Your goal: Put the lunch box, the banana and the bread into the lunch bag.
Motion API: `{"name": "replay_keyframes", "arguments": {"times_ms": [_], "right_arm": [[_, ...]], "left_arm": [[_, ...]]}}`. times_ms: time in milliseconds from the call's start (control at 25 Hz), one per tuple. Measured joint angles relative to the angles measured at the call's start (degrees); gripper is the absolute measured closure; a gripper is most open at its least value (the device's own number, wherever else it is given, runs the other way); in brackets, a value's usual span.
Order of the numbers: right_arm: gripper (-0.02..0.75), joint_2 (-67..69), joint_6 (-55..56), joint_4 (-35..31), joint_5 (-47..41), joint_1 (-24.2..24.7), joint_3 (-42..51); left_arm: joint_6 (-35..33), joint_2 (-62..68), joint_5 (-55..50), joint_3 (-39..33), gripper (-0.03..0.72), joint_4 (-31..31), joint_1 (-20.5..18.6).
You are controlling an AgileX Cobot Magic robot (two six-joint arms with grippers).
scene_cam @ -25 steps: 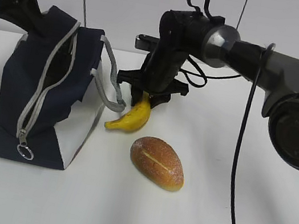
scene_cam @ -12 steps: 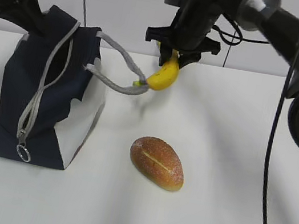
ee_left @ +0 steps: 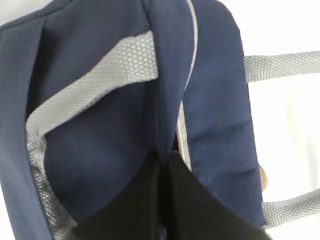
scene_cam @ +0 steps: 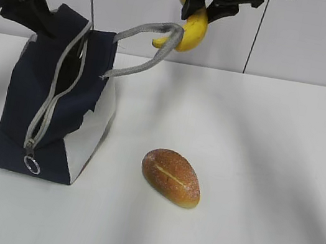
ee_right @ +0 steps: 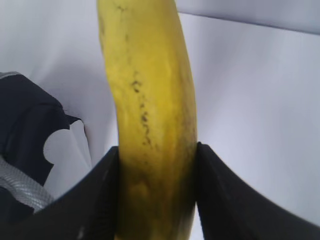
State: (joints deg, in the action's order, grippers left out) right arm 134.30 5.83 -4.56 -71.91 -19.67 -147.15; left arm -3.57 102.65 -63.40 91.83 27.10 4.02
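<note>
The navy lunch bag (scene_cam: 27, 104) stands at the left, its zipper open along the top and front. My left gripper (scene_cam: 42, 20) is shut on the bag's top edge; in the left wrist view its jaws (ee_left: 162, 162) pinch the navy fabric (ee_left: 100, 140). My right gripper (scene_cam: 201, 5) is shut on the yellow banana (scene_cam: 194, 29) and holds it high at the top centre. The bag's grey strap (scene_cam: 145, 46) is caught on the banana's lower tip and pulled up. The right wrist view shows the banana (ee_right: 150, 100) between the jaws. The bread (scene_cam: 171, 176) lies on the table. The lunch box is out of view.
The white table (scene_cam: 267, 178) runs to a white wall behind. The zipper's metal ring pull (scene_cam: 31, 164) hangs at the bag's lower front. The second strap (ee_left: 292, 212) hangs on the bag's side away from the bread.
My right gripper has lifted the banana from the table up to the top of the view. The grey strap caught on its tip and rose with it. The bag shifted slightly.
</note>
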Motion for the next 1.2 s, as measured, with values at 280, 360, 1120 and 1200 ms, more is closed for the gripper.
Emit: {"name": "replay_keyframes", "arguments": {"times_ms": [280,360,1120,1200], "right_arm": [[0.424,-0.58,-1.97,0.74,0.0,2.33,12.04],[0.424,-0.58,-3.17,1.11,0.0,2.48,15.31],[0.424,-28.72,-9.35,5.16,0.0,2.48,32.56],[0.424,-30.67,-9.38,3.71,0.0,2.48,32.56]], "left_arm": [[0.0,0.0,-0.5,0.0,0.69,0.0,0.0],[0.0,0.0,-0.55,0.0,0.69,0.05,0.0],[0.0,0.0,-0.61,0.0,0.69,1.81,0.0],[0.0,0.0,-0.61,0.0,0.69,1.95,0.0]]}}
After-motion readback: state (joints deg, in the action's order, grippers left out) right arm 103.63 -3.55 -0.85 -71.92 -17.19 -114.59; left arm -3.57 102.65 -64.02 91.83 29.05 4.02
